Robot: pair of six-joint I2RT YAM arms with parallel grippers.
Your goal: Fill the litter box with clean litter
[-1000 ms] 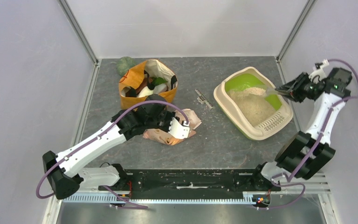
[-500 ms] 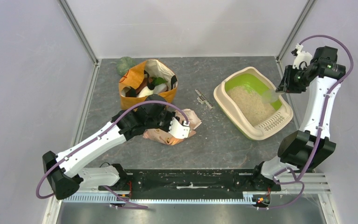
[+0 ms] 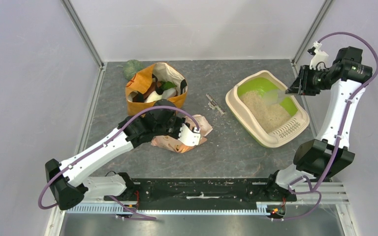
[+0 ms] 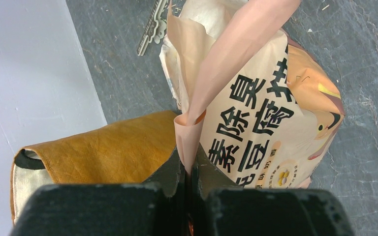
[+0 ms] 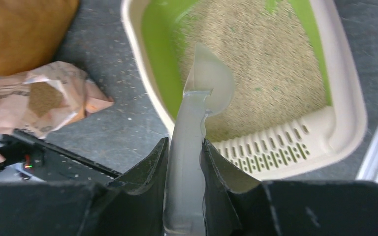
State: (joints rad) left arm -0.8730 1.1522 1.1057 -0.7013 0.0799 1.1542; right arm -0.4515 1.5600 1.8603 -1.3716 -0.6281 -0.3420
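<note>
Left wrist view, nearest to us. What has that arm got?

— The left gripper has its fingers pinched tight on a folded flap of the litter bag, a peach paper sack slumped on the table. The fingers hide the lowest bit of the flap.

Any writing on it?

— Bold black Chinese characters, 豆腐 among them, and an orange cartoon figure at the edge. The small print lower down is too fine for me.

And around it?

— The orange paper shopping bag stands just behind, stuffed with things I can't sort out. A small metal strip lies between that bag and the litter box. At the far edge, a dark green lump is half hidden by the bag.

Where's the box, then?

— Right side of the table, well apart from the sack, with its bare green inner end towards the far wall and its slotted grille towards us. The clean litter covers its floor.

The other arm?

— The right gripper is clamped on the handle of a clear scoop, whose bowl hangs over the litter by the green end. It's blurred and see-through, so I can't tell whether it holds anything or touches the grains.
</note>
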